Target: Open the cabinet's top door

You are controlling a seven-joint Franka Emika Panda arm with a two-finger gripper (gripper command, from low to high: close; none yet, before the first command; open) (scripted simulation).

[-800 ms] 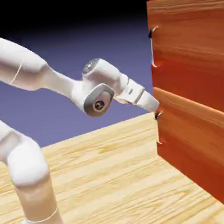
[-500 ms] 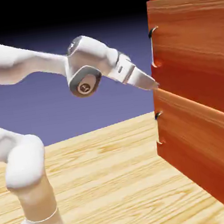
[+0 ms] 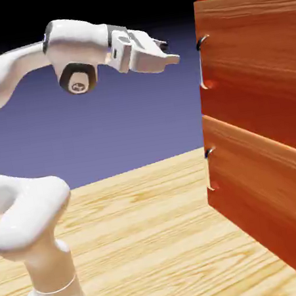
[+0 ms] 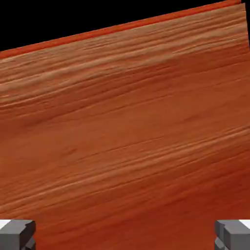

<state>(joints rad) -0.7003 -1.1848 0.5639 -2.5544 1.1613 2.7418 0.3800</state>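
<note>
The top door (image 3: 251,63) forms the upper front panel of the cabinet (image 3: 271,160), which stands on the desk (image 3: 149,230) at the exterior view's right. Its thin silvery handle (image 3: 203,63) runs down the panel's left edge. The gripper (image 3: 171,58) is level with that handle, near it but not touching, jaws spread wide and empty. Reddish wood grain fills the hand view.

Even, soft rendered light brightens the counter (image 3: 136,232) and cabinet (image 3: 260,128); backdrop darkens to black above; both views sharp, glare-free.
</note>
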